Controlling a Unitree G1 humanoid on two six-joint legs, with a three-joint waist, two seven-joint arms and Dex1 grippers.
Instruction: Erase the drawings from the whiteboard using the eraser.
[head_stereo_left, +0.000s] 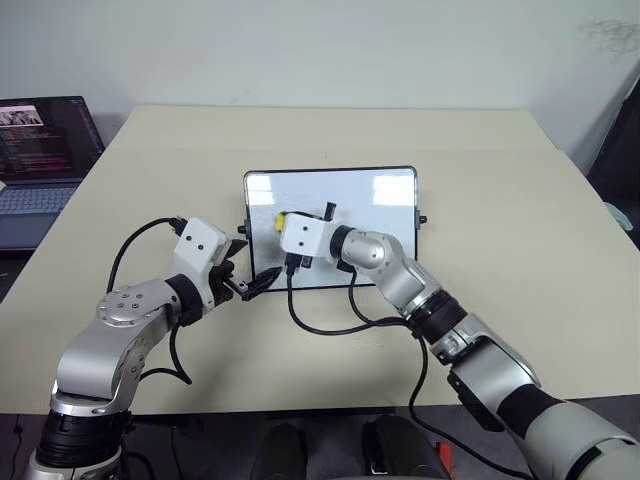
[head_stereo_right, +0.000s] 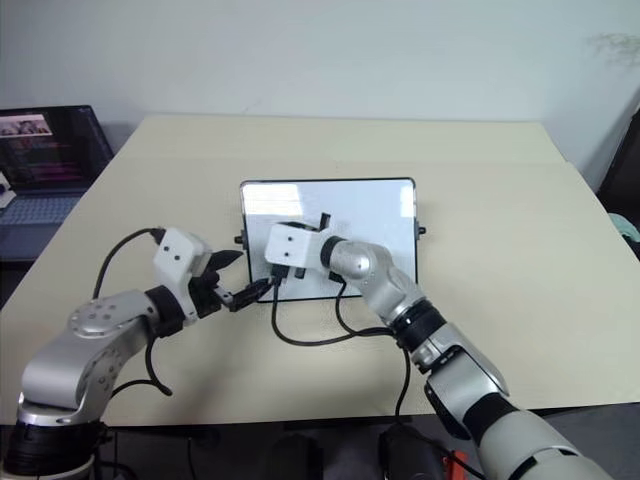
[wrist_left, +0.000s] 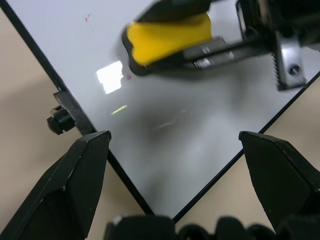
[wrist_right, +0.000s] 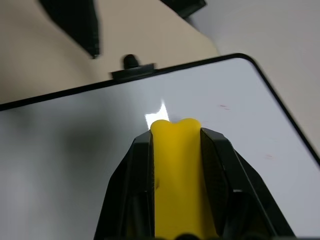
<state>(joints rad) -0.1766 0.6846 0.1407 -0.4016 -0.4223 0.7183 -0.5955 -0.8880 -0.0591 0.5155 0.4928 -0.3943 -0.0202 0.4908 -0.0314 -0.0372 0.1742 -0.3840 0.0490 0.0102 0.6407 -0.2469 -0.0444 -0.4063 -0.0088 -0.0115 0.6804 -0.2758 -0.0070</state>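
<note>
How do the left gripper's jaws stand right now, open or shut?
Open. The left gripper has its jaws spread wide apart over the near corner of the whiteboard, with nothing between them.

My two arms are built of rounded silver-grey metal shells joined by black rings. Each wrist ends in a white boxy housing with small dark screw holes. Black cables loop loosely from both housings back along the forearms. My left tool (head_stereo_left: 243, 287) has two black, wedge-shaped fingers (wrist_left: 75, 185) with pointed tips. My right tool (wrist_right: 176, 131) has black fingers too, thick and angular, and beside them a steel bracket with a toothed edge and one screw. My left shoulder shell shows a ring of small bolts.
</note>
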